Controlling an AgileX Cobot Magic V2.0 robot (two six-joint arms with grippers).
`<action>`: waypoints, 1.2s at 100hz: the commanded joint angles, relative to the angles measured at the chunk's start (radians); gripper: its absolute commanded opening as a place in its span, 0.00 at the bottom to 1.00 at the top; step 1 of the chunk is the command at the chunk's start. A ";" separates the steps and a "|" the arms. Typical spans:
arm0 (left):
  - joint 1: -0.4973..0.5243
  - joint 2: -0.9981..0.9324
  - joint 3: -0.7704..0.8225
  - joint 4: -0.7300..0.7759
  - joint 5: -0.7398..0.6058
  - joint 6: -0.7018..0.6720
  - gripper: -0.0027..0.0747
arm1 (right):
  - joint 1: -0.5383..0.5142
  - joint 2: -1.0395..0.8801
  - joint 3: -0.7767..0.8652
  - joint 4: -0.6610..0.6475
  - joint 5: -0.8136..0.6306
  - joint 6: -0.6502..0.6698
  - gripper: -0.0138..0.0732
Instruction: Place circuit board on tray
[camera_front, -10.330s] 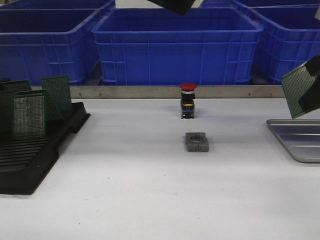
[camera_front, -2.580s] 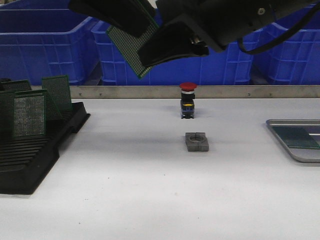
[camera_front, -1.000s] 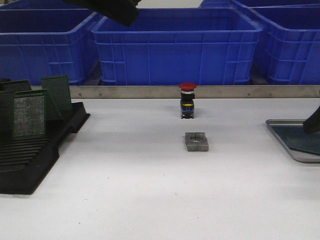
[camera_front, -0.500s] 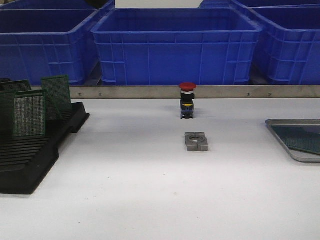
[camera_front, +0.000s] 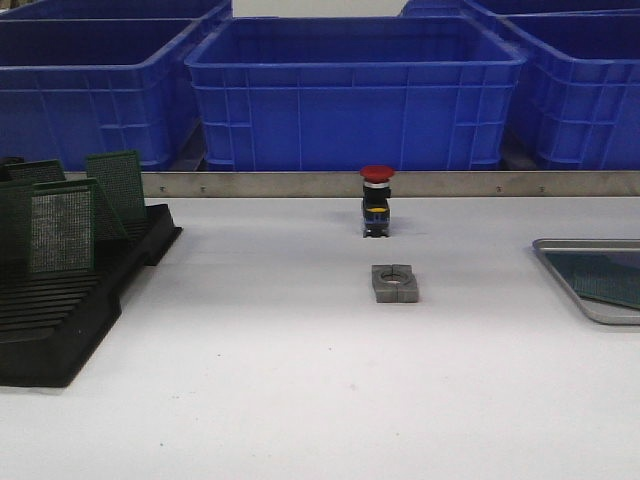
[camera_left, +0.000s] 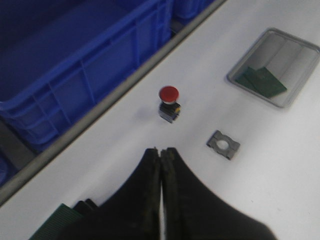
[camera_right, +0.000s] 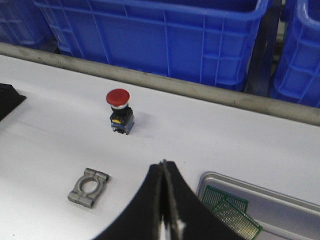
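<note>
Blue bins (camera_front: 355, 90) back your white counter (camera_front: 300, 380). Both arms have pulled clear of the front view; left claw (camera_left: 160, 165) and right claw (camera_right: 163, 175) are pressed together, empty. Circuit board (camera_right: 231, 212) now lies in the tray (camera_right: 285, 202), seemingly overlapping another, so placement looks done.

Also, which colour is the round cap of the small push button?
Red round cap; right wrist view shows it best.

The circuit board (camera_front: 610, 282) lies in the tray (camera_front: 560, 268) at the surface's (camera_front: 300, 380) right edge. The rack (camera_front: 60, 310) sits far left; the push button (camera_front: 377, 201) stands behind the metal block (camera_front: 395, 283), mid-surface.
</note>
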 joint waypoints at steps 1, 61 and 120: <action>0.005 -0.108 0.027 -0.047 -0.142 -0.027 0.01 | 0.056 -0.088 -0.001 0.078 -0.069 -0.043 0.03; 0.005 -0.800 0.774 -0.155 -0.699 0.063 0.01 | 0.111 -0.674 0.299 0.133 -0.144 -0.046 0.03; 0.005 -1.326 1.120 -0.187 -0.692 0.063 0.01 | 0.111 -0.975 0.415 0.133 -0.107 -0.045 0.03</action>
